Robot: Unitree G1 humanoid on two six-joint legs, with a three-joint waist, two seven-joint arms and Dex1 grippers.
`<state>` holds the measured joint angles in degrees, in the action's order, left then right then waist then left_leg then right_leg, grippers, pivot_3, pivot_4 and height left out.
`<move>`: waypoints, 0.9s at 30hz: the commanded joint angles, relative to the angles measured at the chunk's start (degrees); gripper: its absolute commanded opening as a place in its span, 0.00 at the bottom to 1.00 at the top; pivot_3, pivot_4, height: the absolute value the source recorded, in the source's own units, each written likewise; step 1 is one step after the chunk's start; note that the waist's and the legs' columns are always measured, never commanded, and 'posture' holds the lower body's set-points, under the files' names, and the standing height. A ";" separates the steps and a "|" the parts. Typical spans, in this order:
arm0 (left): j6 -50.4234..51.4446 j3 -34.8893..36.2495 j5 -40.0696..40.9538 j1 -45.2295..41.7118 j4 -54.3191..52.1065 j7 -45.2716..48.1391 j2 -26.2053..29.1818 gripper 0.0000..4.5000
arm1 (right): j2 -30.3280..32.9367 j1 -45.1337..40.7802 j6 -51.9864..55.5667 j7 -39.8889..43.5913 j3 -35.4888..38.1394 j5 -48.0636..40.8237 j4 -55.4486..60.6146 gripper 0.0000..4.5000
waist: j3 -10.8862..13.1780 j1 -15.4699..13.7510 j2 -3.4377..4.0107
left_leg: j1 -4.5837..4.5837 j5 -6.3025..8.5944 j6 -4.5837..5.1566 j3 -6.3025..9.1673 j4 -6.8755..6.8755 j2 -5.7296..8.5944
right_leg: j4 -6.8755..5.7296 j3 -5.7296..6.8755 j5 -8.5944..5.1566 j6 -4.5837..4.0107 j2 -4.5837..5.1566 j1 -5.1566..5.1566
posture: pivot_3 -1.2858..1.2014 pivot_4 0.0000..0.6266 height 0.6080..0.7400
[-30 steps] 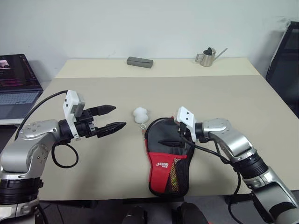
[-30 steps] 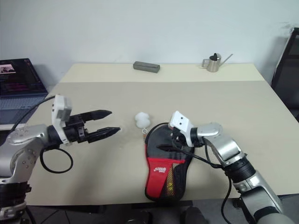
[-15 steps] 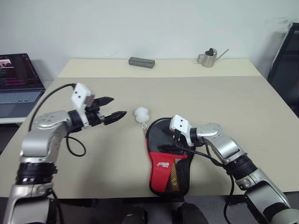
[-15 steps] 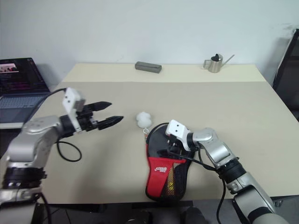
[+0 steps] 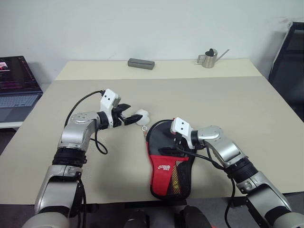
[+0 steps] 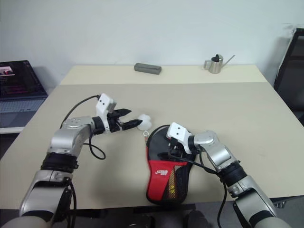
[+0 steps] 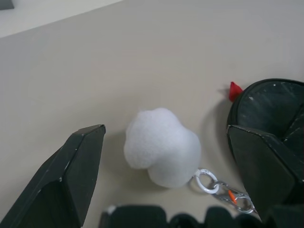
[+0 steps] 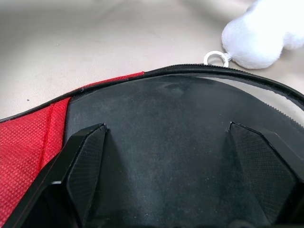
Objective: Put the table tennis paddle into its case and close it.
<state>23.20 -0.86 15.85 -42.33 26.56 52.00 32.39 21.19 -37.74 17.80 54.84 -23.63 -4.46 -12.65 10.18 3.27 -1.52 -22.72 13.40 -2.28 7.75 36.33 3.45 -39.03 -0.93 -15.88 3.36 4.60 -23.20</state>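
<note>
- Closing step is what you are on, by my reading: the table tennis paddle (image 8: 180,142) already lies inside the case (image 5: 169,173), black rubber showing through the unzipped mouth.
- Your left tool (image 7: 166,156) stands wide, fingers either side of the white fluffy charm (image 7: 161,146) (not yet gripped).
- Your right tool (image 8: 166,156), also wide and empty, hovers over the paddle face.
- Next, you would pinch the charm and draw the zip round while steadying the case on the worktop (image 5: 237,104).

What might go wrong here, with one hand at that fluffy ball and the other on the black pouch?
The left gripper's open fingers straddle the white fluffy ball; squeezing the soft ball may slip rather than pull the zip. The right gripper rests on the case; if it lifts, a tug could drag the whole case across the table.
</note>
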 commanded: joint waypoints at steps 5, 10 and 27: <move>-2.19 0.69 -1.21 -2.18 0.73 1.04 -0.22 1.00 | -0.24 0.56 0.48 -0.24 -0.44 1.85 -0.72 0.98 | 0.00 0.07 0.00 | 0.00 0.00 0.00 0.01 0.00 -0.01 | -0.01 0.00 0.01 0.00 -0.01 0.00 | 0.52 0.24 1.00; -2.31 0.88 -1.48 -2.22 0.86 1.25 -0.35 1.00 | -0.29 0.58 0.48 -0.19 -0.38 1.95 -0.71 0.98 | 0.00 0.06 0.00 | 0.00 0.00 0.00 0.01 0.01 -0.01 | -0.01 0.00 0.01 0.00 -0.01 0.00 | 0.52 0.24 1.00; -20.51 -1.55 -12.74 -15.63 37.60 -7.74 -12.27 1.00 | -2.48 2.81 3.65 -2.01 -0.11 2.02 3.72 0.98 | -0.16 -0.29 -0.08 | -0.16 0.08 0.14 0.00 0.45 0.10 | -0.03 0.07 0.22 0.05 -0.22 0.03 | 0.52 0.24 1.00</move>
<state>4.04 -3.43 3.35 -56.73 64.14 44.32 19.98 18.28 -35.19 20.70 52.85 -23.66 -3.43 -9.32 10.02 2.98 -1.60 -22.89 13.48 -2.14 7.75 36.78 3.54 -39.06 -0.87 -15.66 3.41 4.38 -23.17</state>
